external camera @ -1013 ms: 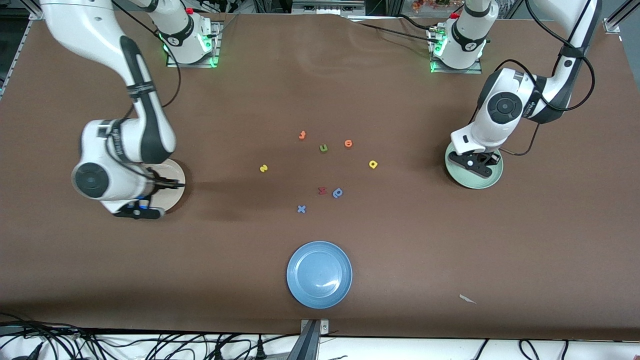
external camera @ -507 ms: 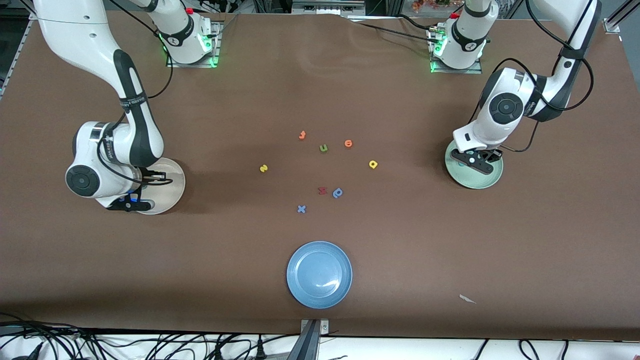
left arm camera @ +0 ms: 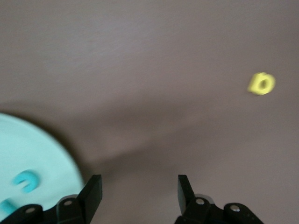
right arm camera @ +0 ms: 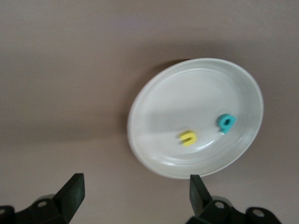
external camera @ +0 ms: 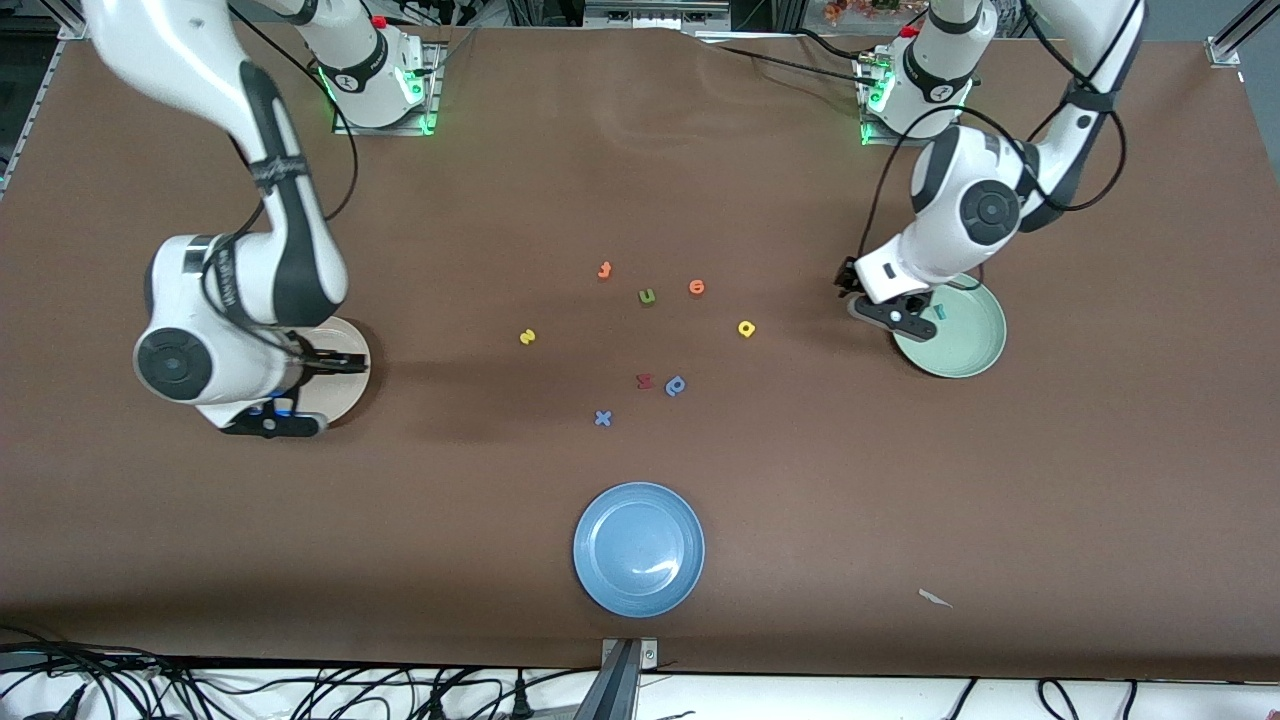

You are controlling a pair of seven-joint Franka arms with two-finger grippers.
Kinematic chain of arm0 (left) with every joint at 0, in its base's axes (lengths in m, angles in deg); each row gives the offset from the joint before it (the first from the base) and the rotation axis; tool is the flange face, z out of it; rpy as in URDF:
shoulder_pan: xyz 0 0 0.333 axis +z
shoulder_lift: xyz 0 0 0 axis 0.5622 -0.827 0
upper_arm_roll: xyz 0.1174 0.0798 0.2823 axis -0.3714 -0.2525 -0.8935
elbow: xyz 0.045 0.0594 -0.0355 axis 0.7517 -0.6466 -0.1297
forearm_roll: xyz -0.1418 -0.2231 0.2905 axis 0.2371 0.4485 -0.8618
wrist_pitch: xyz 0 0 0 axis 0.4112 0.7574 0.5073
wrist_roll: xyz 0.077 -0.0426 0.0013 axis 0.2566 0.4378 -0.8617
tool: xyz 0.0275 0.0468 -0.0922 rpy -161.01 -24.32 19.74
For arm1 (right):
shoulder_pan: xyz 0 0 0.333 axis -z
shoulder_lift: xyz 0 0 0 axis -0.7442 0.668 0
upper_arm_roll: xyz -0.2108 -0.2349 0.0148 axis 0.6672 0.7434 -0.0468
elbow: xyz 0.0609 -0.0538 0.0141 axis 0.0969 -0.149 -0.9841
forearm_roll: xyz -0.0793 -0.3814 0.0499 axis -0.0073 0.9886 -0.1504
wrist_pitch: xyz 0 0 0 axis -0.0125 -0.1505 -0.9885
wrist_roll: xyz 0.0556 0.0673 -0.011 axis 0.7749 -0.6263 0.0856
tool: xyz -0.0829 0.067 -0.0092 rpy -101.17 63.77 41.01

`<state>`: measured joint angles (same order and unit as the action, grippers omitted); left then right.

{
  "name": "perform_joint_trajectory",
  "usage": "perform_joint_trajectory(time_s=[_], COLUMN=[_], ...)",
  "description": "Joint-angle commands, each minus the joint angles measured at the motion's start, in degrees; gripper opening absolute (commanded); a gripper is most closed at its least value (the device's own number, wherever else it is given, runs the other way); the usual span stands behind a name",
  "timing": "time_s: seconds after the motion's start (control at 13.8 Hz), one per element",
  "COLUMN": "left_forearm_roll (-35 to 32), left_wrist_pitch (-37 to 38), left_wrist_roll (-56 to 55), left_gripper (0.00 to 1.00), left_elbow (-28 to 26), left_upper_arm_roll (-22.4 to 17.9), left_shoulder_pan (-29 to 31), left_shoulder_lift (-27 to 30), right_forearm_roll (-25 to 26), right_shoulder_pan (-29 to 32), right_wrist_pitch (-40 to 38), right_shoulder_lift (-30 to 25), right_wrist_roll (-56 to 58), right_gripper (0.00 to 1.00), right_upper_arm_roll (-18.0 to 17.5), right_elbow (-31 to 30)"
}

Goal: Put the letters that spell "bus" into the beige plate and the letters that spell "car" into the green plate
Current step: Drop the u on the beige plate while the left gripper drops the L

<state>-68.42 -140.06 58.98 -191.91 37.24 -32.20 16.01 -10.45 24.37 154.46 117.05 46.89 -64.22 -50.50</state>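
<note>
In the front view, the left tool [external camera: 893, 313] is seen over the green plate's [external camera: 968, 352] edge, and the right tool [external camera: 290, 400] over the beige plate [external camera: 340, 398]. The left wrist view shows its tool [left arm camera: 139, 196] open and empty, with the teal "c" [left arm camera: 25, 181] on the green plate [left arm camera: 42, 149] and the yellow "a" [left arm camera: 261, 83] on the surface [left arm camera: 149, 56]. The right wrist view shows its tool [right arm camera: 135, 196] open, with the yellow "u" [right arm camera: 188, 137] and teal "b" [right arm camera: 225, 122] in the beige plate [right arm camera: 154, 93].

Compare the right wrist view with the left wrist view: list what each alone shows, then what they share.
Right wrist view only: the beige plate holding a yellow "u" and a teal "b", with the open right gripper above it. Left wrist view only: the green plate with a teal "c" and another teal letter at the picture's edge, a yellow "a" on the table, and the open left gripper. Shared: the brown table.
</note>
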Motion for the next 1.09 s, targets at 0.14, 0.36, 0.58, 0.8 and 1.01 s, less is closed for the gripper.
perform_joint_trajectory(time_s=[0.14,0.36,0.58,0.8,1.01], left_forearm_roll=[1.75,1.75,1.57,0.96,-2.02], left_wrist_pitch=[-9.3,-9.57,-10.18,-16.08,-16.08], left_wrist_roll=[-5.46,-8.45,-12.33,-12.33,-12.33], left_gripper=[0.71,0.72,0.73,0.74,0.76], left_elbow=[4.54,12.1,13.26,13.17,13.17], left_upper_arm_roll=[0.47,1.52,1.61,1.53,1.53], left_shoulder_pan=[-5.25,-9.12,-11.76,-14.4,-14.76], left_shoulder_lift=[-9.35,-14.1,-15.43,-17.63,-19.47], right_forearm_roll=[-3.74,-3.83,-3.92,-4.09,-6.8], right_shoulder_pan=[-5.36,-9.93,-14.32,-15.21,-15.13], right_wrist_pitch=[1.46,5.24,11.65,18.33,24.49], right_shoulder_lift=[0.76,2.95,5.32,5.77,5.68], right_wrist_roll=[-18.65,-26.74,-36.15,-39.77,-40.4], right_gripper=[0.99,0.95,0.95,0.93,0.92], right_upper_arm_roll=[-5.78,-6.58,-6.58,-7.8,-8.51], right_elbow=[1.26,0.73,-1.63,-6.81,-10.95])
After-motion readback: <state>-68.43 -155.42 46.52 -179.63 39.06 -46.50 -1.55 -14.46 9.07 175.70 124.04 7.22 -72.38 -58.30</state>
